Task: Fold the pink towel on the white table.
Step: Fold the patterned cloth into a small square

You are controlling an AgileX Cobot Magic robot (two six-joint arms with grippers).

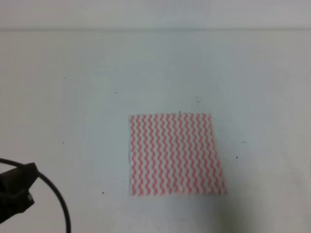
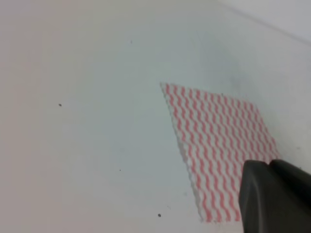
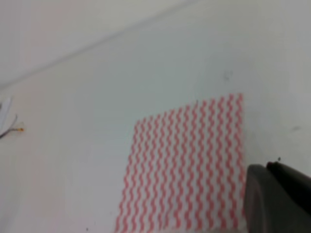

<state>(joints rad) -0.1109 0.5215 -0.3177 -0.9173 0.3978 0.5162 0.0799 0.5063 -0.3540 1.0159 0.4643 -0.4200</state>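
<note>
The towel (image 1: 174, 154) lies flat and unfolded on the table (image 1: 87, 97), spread square with no crease showing, so the step in hand looks like the first approach for a grasp. The left gripper (image 1: 14, 194) sits well to the left of the towel, low and near the table's near edge, apart from the cloth; its cable (image 1: 56, 194) loops just beside it on the towel side. In the left wrist view only a dark part of the gripper (image 2: 272, 194) shows over the towel's near corner, and in the right wrist view the right gripper (image 3: 279, 194) shows the same way at the towel's near right; in neither can I tell whether the jaws stand apart or together. To do this well, I judge each arm should come to a near corner of the towel, pinch only the thin top layer against the table without dragging it, then lift and carry both corners evenly toward the towel's far edge so the edges meet. Uneven lifting would likely skew the fold.
</note>
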